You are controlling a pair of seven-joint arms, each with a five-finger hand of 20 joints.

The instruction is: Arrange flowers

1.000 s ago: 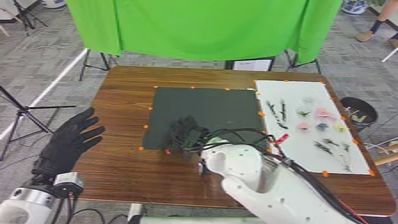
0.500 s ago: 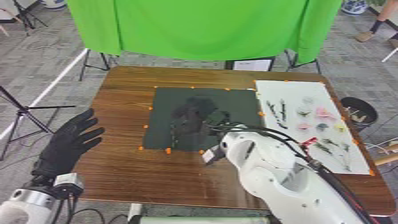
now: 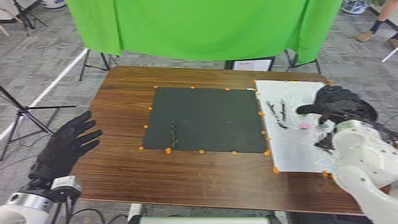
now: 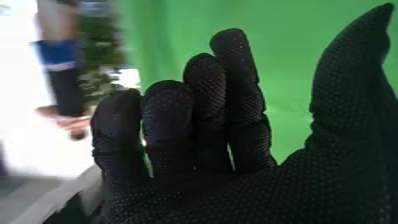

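Right robot hand (image 3: 345, 106), fingers straight, thumb apart, over the white sheet (image 3: 291, 159) at the frame's right; one stem (image 3: 174, 135) on the dark mat (image 3: 218, 117), left of centre; likely choosing the next flower; lower, then pinch its stalk.

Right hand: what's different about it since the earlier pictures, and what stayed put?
The right hand has swung rightward from the dark mat to over the white sheet. No grasp or release is clearly shown. The thin sprig on the mat lies as it did half a second ago; the left hand stayed at the table's left.
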